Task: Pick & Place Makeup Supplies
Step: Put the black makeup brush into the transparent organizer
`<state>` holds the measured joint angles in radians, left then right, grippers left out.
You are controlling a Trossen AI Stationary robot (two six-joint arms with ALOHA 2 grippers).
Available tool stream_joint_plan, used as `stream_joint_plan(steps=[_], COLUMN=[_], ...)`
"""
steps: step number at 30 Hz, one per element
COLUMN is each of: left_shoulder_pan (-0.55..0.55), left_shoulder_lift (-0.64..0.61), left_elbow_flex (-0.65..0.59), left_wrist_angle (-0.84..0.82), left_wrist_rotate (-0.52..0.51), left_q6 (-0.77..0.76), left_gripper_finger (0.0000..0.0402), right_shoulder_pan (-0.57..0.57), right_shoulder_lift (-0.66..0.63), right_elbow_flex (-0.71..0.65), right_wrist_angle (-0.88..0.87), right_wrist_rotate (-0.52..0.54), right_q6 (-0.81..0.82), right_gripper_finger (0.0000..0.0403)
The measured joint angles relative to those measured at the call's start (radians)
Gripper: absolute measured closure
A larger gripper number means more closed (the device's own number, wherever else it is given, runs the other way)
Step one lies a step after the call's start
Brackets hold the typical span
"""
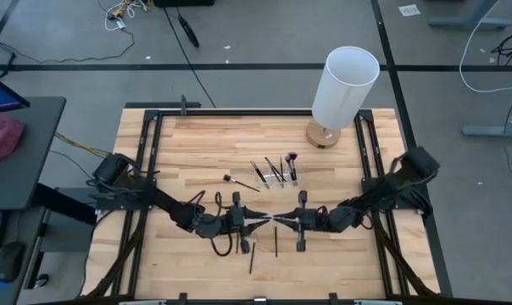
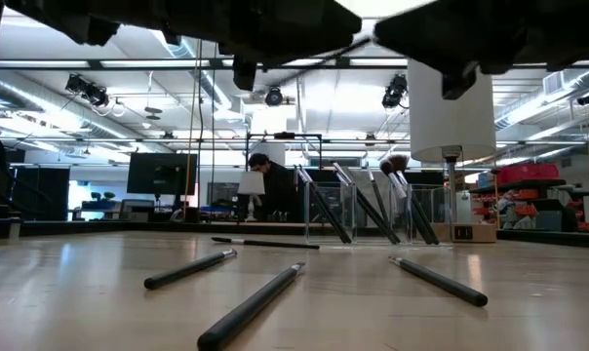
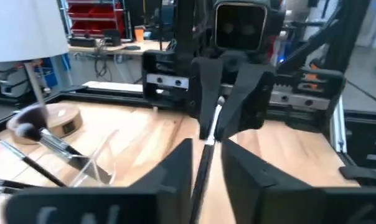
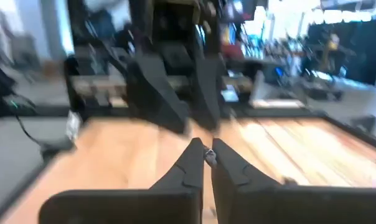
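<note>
A thin dark makeup brush hangs level in the air between my two grippers over the table's near middle. My right gripper is shut on it. My left gripper is open, with one finger on either side of the brush's handle and a gap on both sides. Several more brushes lean in the clear holder. One brush lies left of the holder. Three others lie flat on the wood nearer the front. My right gripper pinches the brush between its two fingers at the silvery ferrule end. The fingers come level from the table's right side and lie along the brush. The brush is lifted clear of the table and lies about level, its handle reaching toward the left gripper.
A tall white cylinder lamp on a round wooden base stands at the far right of the table. The black frame rails run along both sides. A person sits in the room behind the table.
</note>
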<state>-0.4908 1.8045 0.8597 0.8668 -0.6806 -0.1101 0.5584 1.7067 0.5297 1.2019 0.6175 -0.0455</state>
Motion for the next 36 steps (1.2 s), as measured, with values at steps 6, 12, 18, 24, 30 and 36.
stream_joint_plan(steps=[6, 12, 18, 24, 30, 36], left_shoulder_pan=[-0.047, -0.116, -0.137, -0.127, -0.127, -0.127], left_shoulder_lift=[-0.098, -0.165, -0.161, -0.16, -0.16, -0.16], left_elbow_flex=[0.0, 0.0, 0.0, 0.0, 0.0, 0.0], left_wrist_angle=[-0.217, -0.453, -0.552, -0.597, -0.596, -0.602], left_wrist_rotate=[-0.085, -0.26, -0.318, -0.317, -0.311, -0.31], left_q6=[-0.01, -0.099, -0.198, -0.251, -0.247, -0.247], left_gripper_finger=[0.0227, 0.0184, 0.019, 0.0203, 0.0209, 0.0209], right_shoulder_pan=[0.015, -0.034, -0.19, -0.404, -0.563, -0.647], right_shoulder_lift=[-0.278, -0.564, -0.606, -0.578, -0.52, -0.459], right_elbow_flex=[0.001, 0.166, 0.415, 0.475, 0.475, 0.475], right_wrist_angle=[-0.476, -1.221, -1.833, -1.957, -1.986, -1.991], right_wrist_rotate=[0.099, 0.108, 0.005, -0.203, -0.431, -0.572], right_q6=[0.12, 0.334, 0.483, 0.405, 0.309, 0.25], right_gripper_finger=[0.0397, 0.0397, 0.0397, 0.0396, 0.0396, 0.0396])
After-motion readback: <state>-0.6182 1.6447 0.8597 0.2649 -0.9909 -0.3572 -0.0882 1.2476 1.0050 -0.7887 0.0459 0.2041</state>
